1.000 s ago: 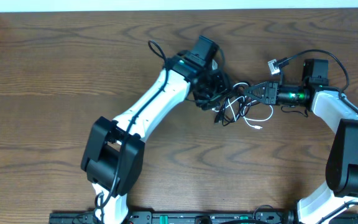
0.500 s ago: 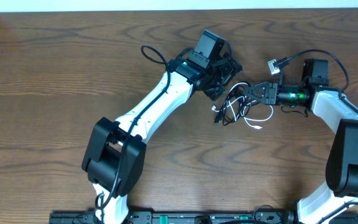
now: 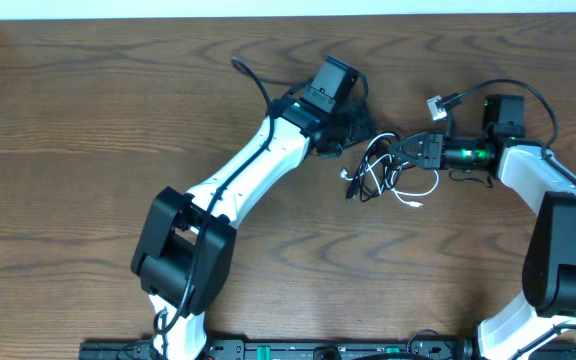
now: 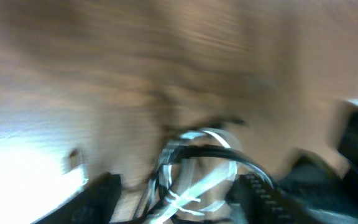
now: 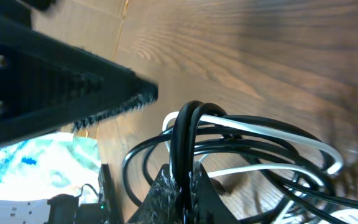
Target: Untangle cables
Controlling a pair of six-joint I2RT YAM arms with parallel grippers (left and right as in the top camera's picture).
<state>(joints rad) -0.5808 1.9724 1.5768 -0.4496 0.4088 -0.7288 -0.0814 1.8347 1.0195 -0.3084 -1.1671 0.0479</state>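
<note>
Two thin cords, a longer black cable (image 5: pixel 185 134) and a shorter white cable (image 5: pixel 291 138), are lying knotted together in small loops on the dark brown wood-grain surface (image 3: pixel 88 150), right of centre, between the two arms; the right gripper (image 3: pixel 404 150) is sitting level at the right edge of the tangle; in its wrist view the fingers are standing apart with bare wood showing in the gap, and several black and white loops are draping over the lower finger (image 5: pixel 179 193) rather than being pinched, so it is reading as a hook, not a clamp; judging that this placement is meant to anchor one side of the knot while the other arm works; the left gripper (image 3: pixel 354 126) is hanging just beside the upper left of the tangle, angled toward it; its wrist view is smearing badly, but the two dark fingers (image 4: pixel 101 190) are appearing wide, with looped strands lying ahead between them and nothing gripped, as far as the blur allows; whether it is touching a strand is not clear from above; task is looking early, both cords crossing in many places, only a small white plug end (image 3: pixel 412 204) lying clear below the heap; next move is likely calling for closing on a single strand, since grabbing a bundle is risking tightening the knot.
</note>
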